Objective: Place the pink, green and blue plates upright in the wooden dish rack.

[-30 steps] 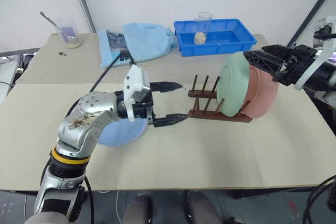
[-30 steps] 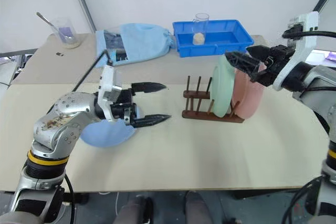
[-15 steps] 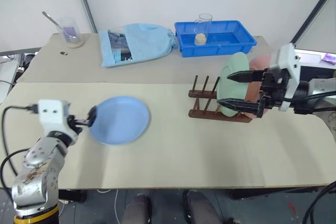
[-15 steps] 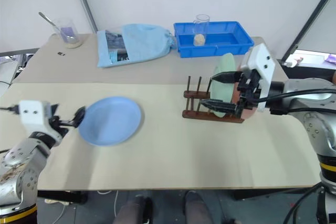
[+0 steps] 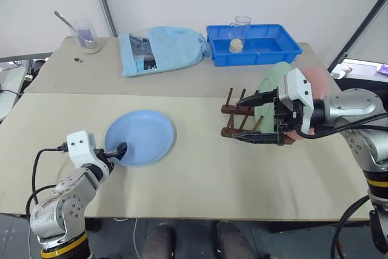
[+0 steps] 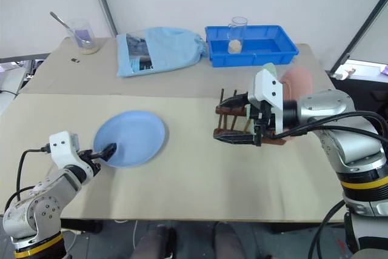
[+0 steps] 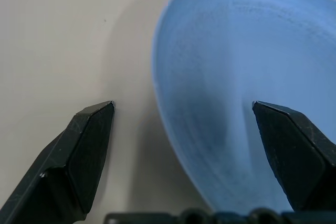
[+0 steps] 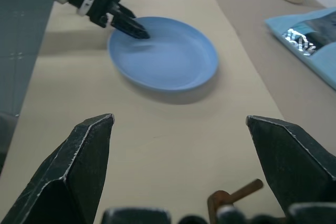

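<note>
Plates of pale mint green (image 5: 274, 80) and salmon pink (image 5: 317, 80) stand upright in the small dark wooden dish rack (image 5: 237, 121), right of centre. On the beige table (image 5: 200, 174), left of centre, the round light blue plate (image 5: 141, 137) lies flat; the left hand (image 5: 119, 151) straddles its near edge, fingers spread. The right hand (image 5: 252, 117) hangs before the rack, fingers apart, empty.

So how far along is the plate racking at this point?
Done: the mint green plate and salmon pink plate stand in the dark wooden dish rack. In hand: the open left end effector straddles the rim of the light blue plate, lying flat. Left: racking it.
</note>
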